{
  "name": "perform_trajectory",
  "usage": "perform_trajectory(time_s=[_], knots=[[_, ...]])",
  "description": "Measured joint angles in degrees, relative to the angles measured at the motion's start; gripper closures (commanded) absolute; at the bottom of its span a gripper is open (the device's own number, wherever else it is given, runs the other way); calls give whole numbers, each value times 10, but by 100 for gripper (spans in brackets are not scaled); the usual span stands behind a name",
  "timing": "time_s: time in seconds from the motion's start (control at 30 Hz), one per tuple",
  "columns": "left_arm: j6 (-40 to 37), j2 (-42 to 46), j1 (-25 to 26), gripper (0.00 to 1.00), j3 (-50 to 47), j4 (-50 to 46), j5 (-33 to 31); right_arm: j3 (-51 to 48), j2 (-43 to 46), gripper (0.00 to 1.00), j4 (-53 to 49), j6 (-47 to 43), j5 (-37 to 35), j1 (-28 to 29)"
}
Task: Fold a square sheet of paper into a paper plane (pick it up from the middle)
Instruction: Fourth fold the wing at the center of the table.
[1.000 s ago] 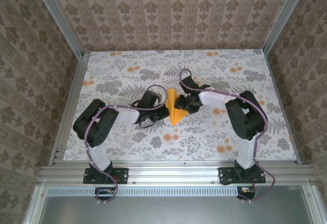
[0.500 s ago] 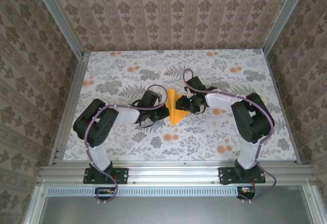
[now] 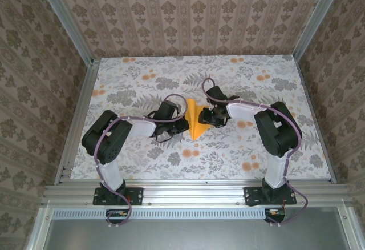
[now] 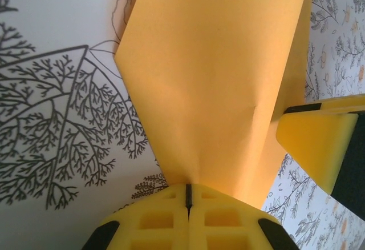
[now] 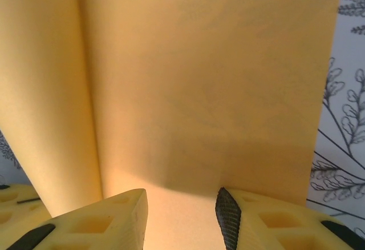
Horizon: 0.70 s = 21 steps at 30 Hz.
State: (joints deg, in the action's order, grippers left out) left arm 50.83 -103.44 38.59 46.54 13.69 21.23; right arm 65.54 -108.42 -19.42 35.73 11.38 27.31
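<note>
The square sheet of paper (image 3: 195, 122), plain orange and folded to a pointed shape with its tip toward the near side, sits at the table's middle. My left gripper (image 3: 186, 124) meets it from the left. In the left wrist view that gripper (image 4: 188, 193) is shut on the paper's (image 4: 217, 79) near edge, and a yellow finger (image 4: 316, 144) of the other arm shows at the right. My right gripper (image 3: 205, 117) is at the paper's right side. In the right wrist view its jaws (image 5: 181, 214) stand apart with the paper (image 5: 199, 79) running between and beyond them.
The table (image 3: 142, 79) has a grey and orange floral cover. Aluminium rails (image 3: 77, 119) edge it left, right and near, and patterned walls close it in. Both arms are bent inward over the middle.
My right gripper has shifted slightly at the paper's right edge and its jaws have narrowed. The left arm and the paper have stayed put.
</note>
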Motion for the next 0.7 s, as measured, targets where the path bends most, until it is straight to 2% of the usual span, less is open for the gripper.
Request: perform_trajectory(time_s=[0.3,0.7], knots=[[-1,0,2,98,0,44,32,-17,-1,58,48,21,22,-2],[-1,-12,4,100,7,39,29,-44,5,61,95,37,48,-13]])
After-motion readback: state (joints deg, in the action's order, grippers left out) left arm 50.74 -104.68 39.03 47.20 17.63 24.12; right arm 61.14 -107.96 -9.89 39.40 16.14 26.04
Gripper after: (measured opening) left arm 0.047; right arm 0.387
